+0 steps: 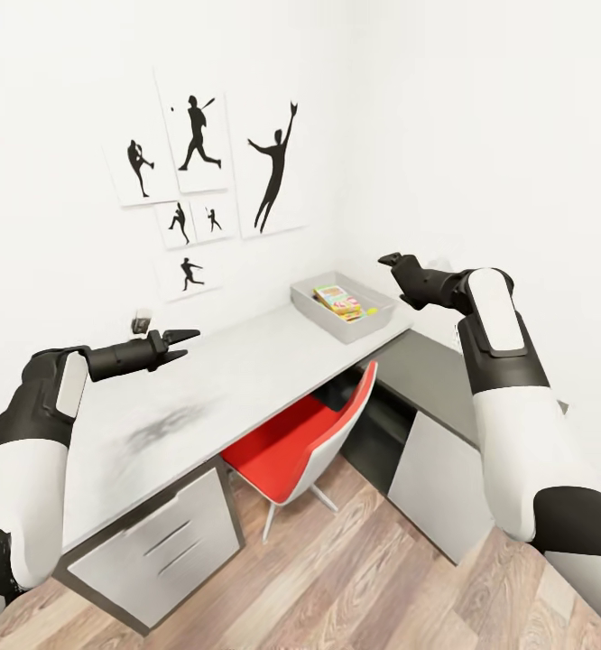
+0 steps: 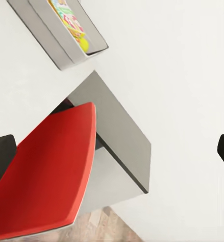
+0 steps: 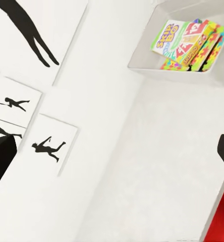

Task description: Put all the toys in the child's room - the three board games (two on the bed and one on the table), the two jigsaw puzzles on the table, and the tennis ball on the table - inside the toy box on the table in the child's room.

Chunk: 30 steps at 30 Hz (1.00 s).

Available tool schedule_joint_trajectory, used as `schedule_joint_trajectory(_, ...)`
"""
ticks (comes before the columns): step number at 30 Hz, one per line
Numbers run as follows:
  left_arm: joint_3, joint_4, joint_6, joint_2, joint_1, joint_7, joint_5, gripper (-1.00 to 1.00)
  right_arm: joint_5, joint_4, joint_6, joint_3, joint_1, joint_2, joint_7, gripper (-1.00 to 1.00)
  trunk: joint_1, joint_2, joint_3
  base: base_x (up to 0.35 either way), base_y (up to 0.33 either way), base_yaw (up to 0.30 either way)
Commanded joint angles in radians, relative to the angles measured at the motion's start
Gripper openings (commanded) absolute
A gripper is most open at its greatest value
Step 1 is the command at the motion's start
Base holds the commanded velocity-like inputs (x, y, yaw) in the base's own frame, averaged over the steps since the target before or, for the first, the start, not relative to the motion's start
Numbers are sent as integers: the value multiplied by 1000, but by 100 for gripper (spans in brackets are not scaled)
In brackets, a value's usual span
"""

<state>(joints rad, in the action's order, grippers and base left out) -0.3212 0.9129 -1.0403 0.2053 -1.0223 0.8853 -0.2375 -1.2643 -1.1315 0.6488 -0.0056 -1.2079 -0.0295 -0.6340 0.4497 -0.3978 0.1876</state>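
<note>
Both arms are raised over the table with nothing in either gripper, so the step in hand looks like a check of the toy box, or a turn away to fetch what is left. The box sits on the far corner of the pale top, ahead of and just below the right gripper, and well ahead and to the right of the left gripper.

In it lie stacked board games with printed covers, on top of the bright jigsaw puzzles, with the yellow tennis ball at the box's edge. How many games are stacked there I cannot tell, so the count deserves a look before leaving. To do this well, keep both arms high while the base turns, so the right forearm clears the box rim and the left clears the red chair tucked below it.

The left arm reaches forward, roughly level over the near part of the top, its fingers spread and holding nothing. The right arm is bent at the elbow and lifted higher, its wrist aimed toward the wall corner. Its dark fingertips sit at opposite edges of its wrist view, so it looks parted and it grips nothing
</note>
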Motion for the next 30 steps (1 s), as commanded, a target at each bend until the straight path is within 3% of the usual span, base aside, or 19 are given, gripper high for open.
schedule_joint_trajectory(1, -1, 0, -3, 0, -1, 6, 4, 100, -9, -1, 2, -1, -1, 0, -9, 100, 0, -2, 1, -184, 192, -261)
schedule_joint_trajectory(12, -1, 0, -1, 0, 15, 6, 2, 100, -8, -1, 1, -2, 29, -9, 50, 100, 0, -2, -10, -73, 45, -256)
schedule_joint_trajectory(30, 1, 0, 2, -1, 21, 4, 2, 100, -3, -1, 2, -7, 58, -16, 65, 100, 0, -2, -28, -3, 0, -254)
